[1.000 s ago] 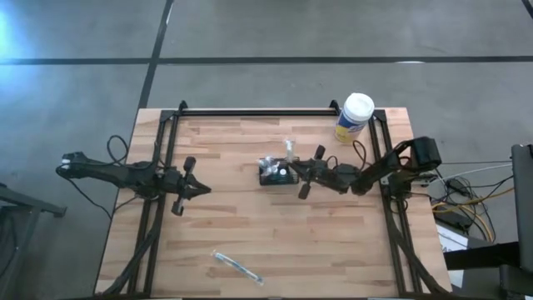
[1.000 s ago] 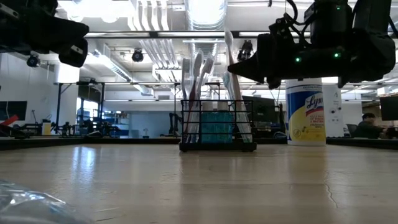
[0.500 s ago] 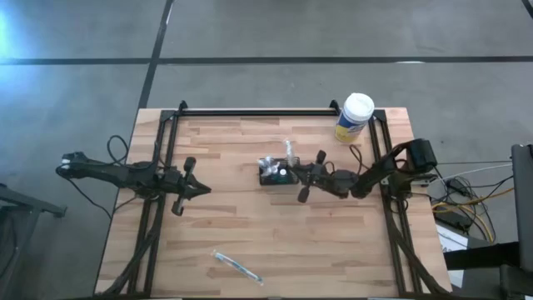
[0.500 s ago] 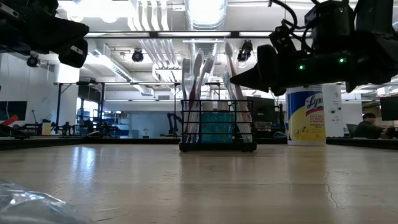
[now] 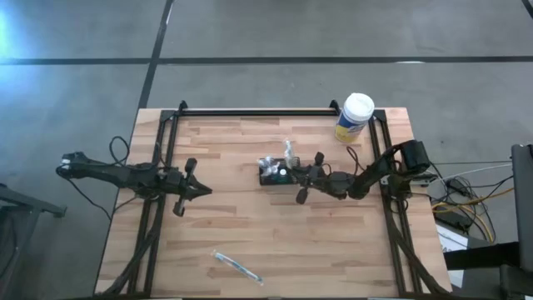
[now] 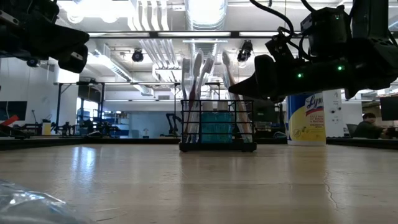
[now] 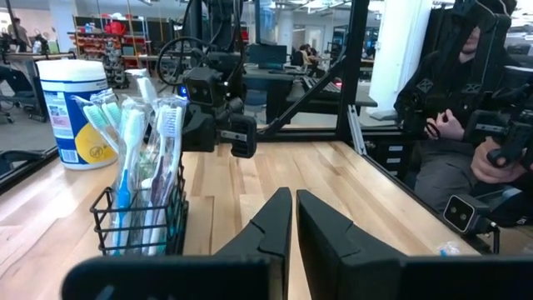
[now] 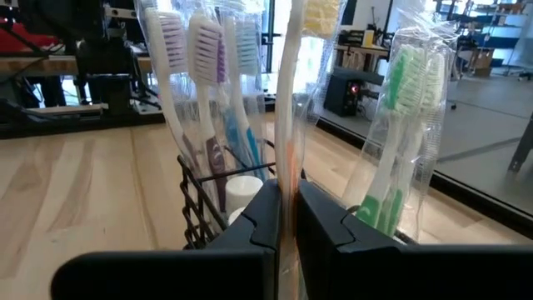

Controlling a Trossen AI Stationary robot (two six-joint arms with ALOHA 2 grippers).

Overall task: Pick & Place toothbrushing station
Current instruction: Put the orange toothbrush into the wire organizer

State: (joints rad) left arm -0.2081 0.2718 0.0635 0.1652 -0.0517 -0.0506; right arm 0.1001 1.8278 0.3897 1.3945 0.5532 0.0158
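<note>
The toothbrushing station (image 5: 273,172) is a small black wire-mesh caddy standing on its base mid-table, holding several wrapped toothbrushes upright. It also shows in the low view (image 6: 217,127), the left wrist view (image 7: 137,221) and the right wrist view (image 8: 208,208). My right gripper (image 5: 293,173) is at the caddy's right side, level, pointing toward the table's left, fingers shut. Its tips (image 6: 231,91) are among the toothbrush handles above the caddy's rim. My left gripper (image 5: 204,191) hovers shut and empty at the table's left (image 7: 294,212). My right gripper comes level from the table's right, and its shut fingertips (image 8: 271,208) are at the handle of a wrapped toothbrush (image 8: 288,158) standing in the caddy. The handle shows in the slit between the fingers. I cannot tell whether they touch it.
A white-lidded, yellow-labelled round canister (image 5: 356,117) stands at the far right corner. A wrapped toothbrush (image 5: 236,265) lies near the front edge. Bare wood lies between the arms. A seated person (image 7: 450,125) is beyond the table's right side.
My right gripper has dipped down until its tips are level with the toothbrush handles. The caddy has stayed in place.
</note>
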